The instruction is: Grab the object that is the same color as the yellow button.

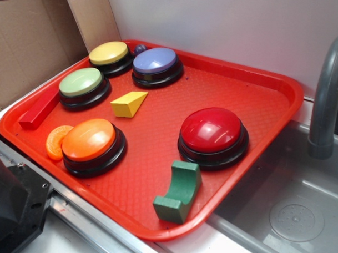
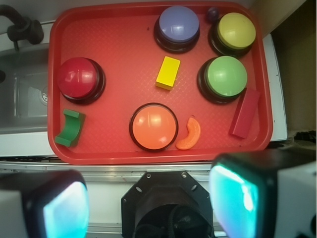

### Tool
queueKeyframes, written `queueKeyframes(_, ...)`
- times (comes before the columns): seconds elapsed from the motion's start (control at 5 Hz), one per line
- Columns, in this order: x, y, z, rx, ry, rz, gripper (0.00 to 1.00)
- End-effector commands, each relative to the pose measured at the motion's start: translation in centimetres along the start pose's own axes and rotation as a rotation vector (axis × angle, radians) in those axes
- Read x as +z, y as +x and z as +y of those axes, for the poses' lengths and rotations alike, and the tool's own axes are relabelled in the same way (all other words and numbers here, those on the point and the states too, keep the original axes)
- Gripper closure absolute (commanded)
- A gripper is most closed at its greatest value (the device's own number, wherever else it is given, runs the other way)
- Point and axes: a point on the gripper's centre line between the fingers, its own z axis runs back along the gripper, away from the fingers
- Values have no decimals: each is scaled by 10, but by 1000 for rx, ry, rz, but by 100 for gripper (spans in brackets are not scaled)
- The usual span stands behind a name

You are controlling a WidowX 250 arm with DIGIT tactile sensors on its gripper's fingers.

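Five buttons on the red tray (image 2: 99, 44), one yellow button (image 2: 237, 30) upper right in the wrist view. One yellow wedge (image 2: 168, 72) lies mid-tray, untouched. Gripper (image 2: 148, 206) hangs at bottom frame, pads spread wide, blurred and cropped. A small purple ball (image 2: 213, 14) peeks half-hidden.

A red tray (image 1: 268, 101) is set beside a grey sink (image 1: 305, 210) with a grey tap (image 1: 326, 99). On the tray are seen a red button (image 1: 212, 133), an orange button (image 1: 90, 141), a green button (image 1: 81, 84), a purple button (image 1: 155, 63), a green arch block (image 1: 178, 193), an orange slice piece (image 1: 54, 141), a red bar (image 1: 39, 110) and a small purple ball (image 1: 139, 48). Cardboard (image 1: 27, 37) stands behind.
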Motion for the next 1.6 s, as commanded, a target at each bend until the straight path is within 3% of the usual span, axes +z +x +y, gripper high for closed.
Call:
queueKeyframes(0.0, 0, 0, 0, 0, 0, 0, 0)
queueKeyframes(0.2, -19, 11, 3, 50, -21, -58, 0)
queueKeyframes(0.4, -46, 24, 9, 159, 5, -96, 0)
queueKeyframes(0.8, -108, 67, 29, 369, 21, -107, 0)
queueKeyframes(1.0, -135, 81, 31, 430, -35, -88, 0)
queueKeyframes(1.2, -165, 92, 34, 480, 37, -100, 0)
queueKeyframes(1.4, -191, 94, 36, 505, 55, -74, 0)
